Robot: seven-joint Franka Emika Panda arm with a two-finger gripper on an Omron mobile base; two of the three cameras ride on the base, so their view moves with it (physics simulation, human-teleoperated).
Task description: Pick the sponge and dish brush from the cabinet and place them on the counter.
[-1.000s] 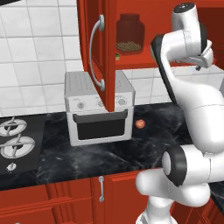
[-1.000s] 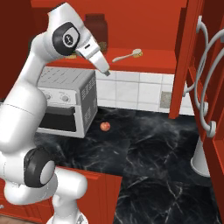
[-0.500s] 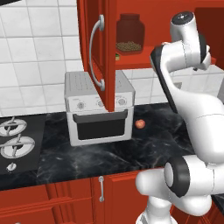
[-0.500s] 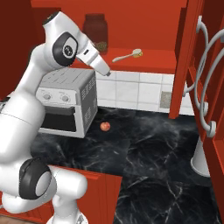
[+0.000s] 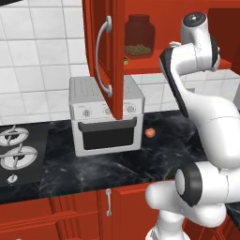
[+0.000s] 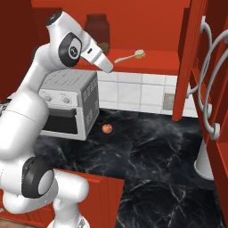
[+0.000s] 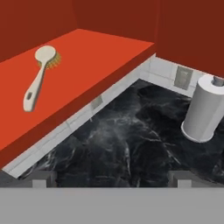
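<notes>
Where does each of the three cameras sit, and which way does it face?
Left base view: behind the arm's left, facing the toaster oven; arm at right.
Right base view: behind its right, facing the cabinet shelf; arm at left.
Hand view: on the hand, over the counter; open gripper.
Shared: dish brush, paper towel roll.

One dish brush (image 7: 38, 75), one jar (image 5: 139, 35), one toaster oven (image 5: 104, 115), one paper towel roll (image 7: 203, 108)

A kitchen: red cabinet (image 5: 105, 56), black marble counter (image 6: 151, 151), toaster oven (image 5: 105, 117), stovetop (image 5: 16, 154).
</notes>
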